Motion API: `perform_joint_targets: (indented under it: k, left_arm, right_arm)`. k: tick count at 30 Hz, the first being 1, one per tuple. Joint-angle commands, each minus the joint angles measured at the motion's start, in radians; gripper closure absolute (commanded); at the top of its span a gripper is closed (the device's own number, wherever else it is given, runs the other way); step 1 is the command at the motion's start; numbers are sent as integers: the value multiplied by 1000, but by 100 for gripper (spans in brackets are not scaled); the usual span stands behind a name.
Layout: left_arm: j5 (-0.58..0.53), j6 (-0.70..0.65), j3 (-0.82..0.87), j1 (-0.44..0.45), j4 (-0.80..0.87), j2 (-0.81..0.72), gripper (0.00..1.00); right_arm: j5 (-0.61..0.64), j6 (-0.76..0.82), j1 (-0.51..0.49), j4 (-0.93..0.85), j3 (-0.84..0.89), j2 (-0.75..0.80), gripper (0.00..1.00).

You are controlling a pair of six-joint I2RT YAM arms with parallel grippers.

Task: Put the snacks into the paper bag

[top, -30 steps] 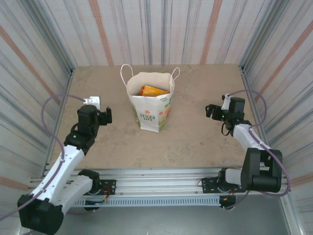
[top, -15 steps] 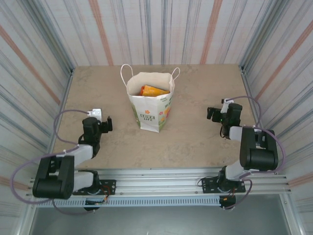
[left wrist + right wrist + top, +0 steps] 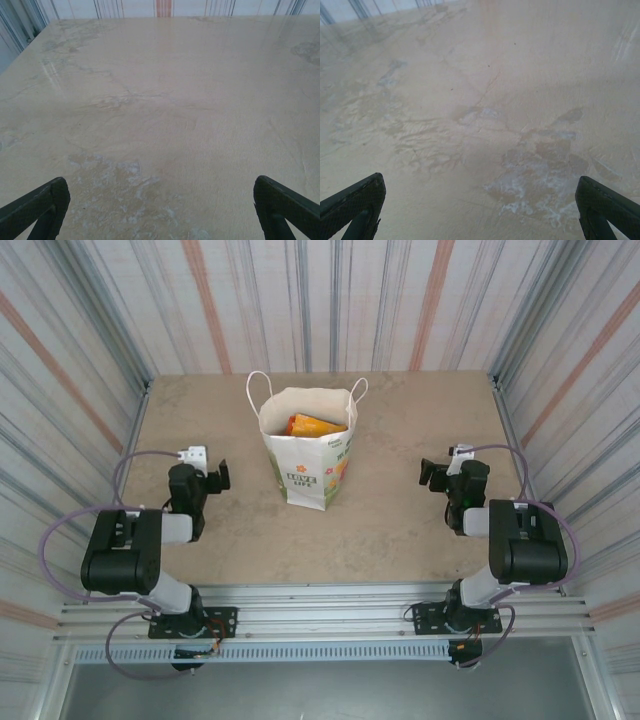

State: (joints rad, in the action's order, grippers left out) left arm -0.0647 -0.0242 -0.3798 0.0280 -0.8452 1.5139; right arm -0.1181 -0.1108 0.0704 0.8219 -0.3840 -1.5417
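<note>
The left hand (image 3: 218,476) sits low over the bench (image 3: 400,525), its fingers spread wide and holding nothing. It is well apart from the paper bag (image 3: 308,465), which stands upright mid-bench with orange snack packets (image 3: 316,425) showing inside its open mouth. The right hand (image 3: 430,471), likewise wide and empty, sits well to the bag's right; packing looks finished, so probably nothing remains but parking the arms.

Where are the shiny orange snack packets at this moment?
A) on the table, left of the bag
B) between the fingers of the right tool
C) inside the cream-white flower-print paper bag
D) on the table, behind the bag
C: the top view shows the shiny orange snack packets inside the open mouth of the upright cream-white flower-print paper bag.
</note>
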Motion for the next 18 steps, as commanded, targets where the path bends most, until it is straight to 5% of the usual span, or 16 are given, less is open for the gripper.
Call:
perform_joint_targets:
  k: [1, 18]
  left_arm:
    - [-35, -20, -16, 15, 26, -5, 1]
    - [-34, -19, -16, 14, 31, -7, 1]
  right_arm:
    - [33, 24, -6, 4, -13, -1, 1]
    - [32, 24, -4, 7, -12, -2, 1]
